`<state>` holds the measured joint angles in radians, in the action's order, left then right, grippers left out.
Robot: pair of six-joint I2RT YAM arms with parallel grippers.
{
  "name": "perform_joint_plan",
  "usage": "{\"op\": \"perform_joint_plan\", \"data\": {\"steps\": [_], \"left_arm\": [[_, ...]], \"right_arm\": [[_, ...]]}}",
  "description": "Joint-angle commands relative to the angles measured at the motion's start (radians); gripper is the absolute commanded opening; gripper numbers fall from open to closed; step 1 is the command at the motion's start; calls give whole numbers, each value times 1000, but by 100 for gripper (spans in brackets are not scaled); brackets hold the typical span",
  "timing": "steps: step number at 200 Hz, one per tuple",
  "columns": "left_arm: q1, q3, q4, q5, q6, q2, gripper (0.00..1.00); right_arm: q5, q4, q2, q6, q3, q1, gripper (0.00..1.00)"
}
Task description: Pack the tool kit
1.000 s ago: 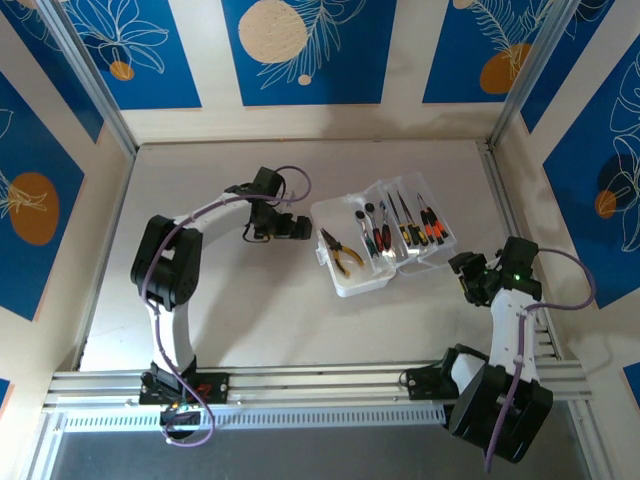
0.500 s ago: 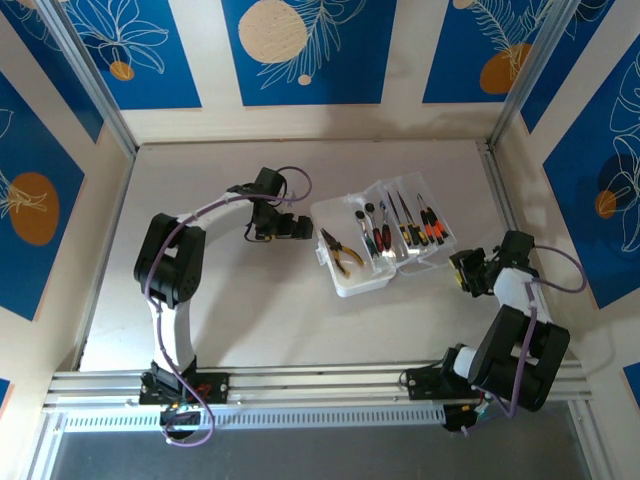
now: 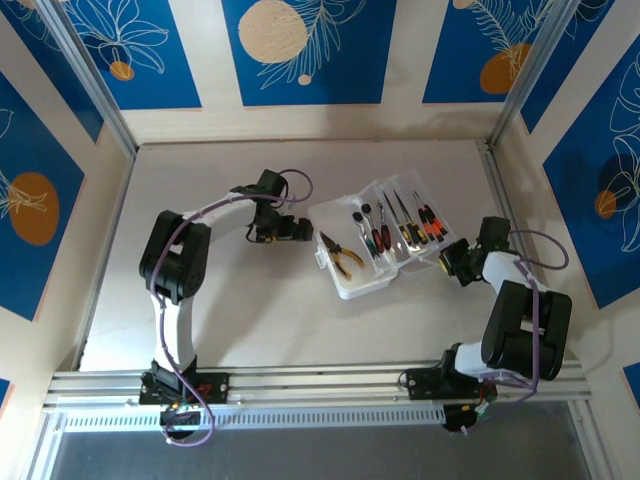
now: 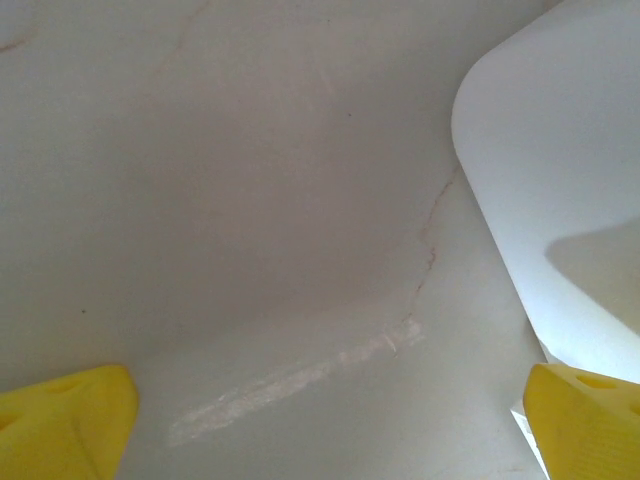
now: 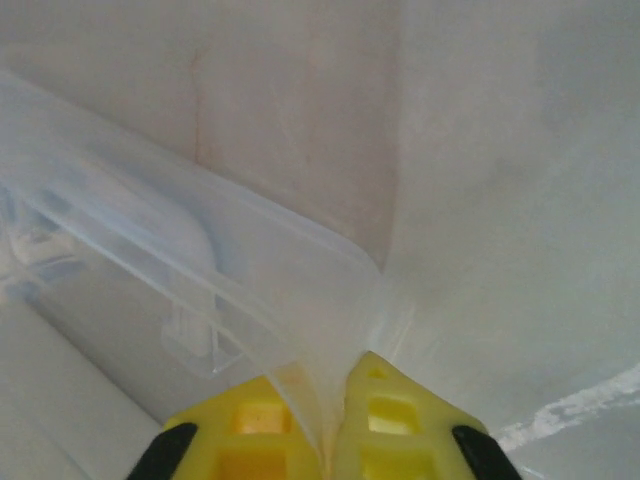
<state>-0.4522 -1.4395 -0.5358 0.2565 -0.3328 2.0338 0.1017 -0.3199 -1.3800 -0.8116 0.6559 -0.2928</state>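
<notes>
The left gripper (image 3: 298, 228) is low over the pale surface (image 3: 230, 300), just beside the left corner of the tool kit (image 3: 352, 283). In the left wrist view its yellow fingers (image 4: 65, 415) stand wide apart at the two bottom corners, with nothing between them, and a pale rounded corner of the tool kit (image 4: 560, 170) is at the right. The tool kit lies open near the middle of the surface, a little to the right. The yellow-handled pliers (image 3: 343, 254) lie in its left part, and the screwdrivers (image 3: 402, 227) lie in rows in its right part. The right gripper (image 3: 453, 262) is at the right corner of the tool kit. In the right wrist view the right gripper (image 5: 335, 420) has its yellow fingers pressed together on a thin clear edge of the tool kit (image 5: 200, 260).
</notes>
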Motion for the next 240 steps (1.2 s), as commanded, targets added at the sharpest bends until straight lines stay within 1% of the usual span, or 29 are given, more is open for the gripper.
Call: {"op": "perform_joint_plan", "data": {"steps": [1,53,102,130,178,221,240], "left_arm": [[-9,-31,8,23,-13,38,100],[-15,-61,8,31,-17,59,100],[-22,-73,9,36,-19,68,100],[-25,-70,13,36,-20,67,100],[-26,-71,19,42,-17,69,100],[-26,-77,27,50,-14,75,100],[-26,-82,30,54,-11,80,100]], "right_arm": [[-80,-18,19,81,30,39,0],[-305,-185,153,151,117,188,0],[-500,-305,241,167,176,336,0],[-616,-364,267,157,206,452,0],[-848,-475,279,82,272,685,0],[-964,-570,247,-4,344,863,0],[-1042,-636,225,-95,369,956,0]]}}
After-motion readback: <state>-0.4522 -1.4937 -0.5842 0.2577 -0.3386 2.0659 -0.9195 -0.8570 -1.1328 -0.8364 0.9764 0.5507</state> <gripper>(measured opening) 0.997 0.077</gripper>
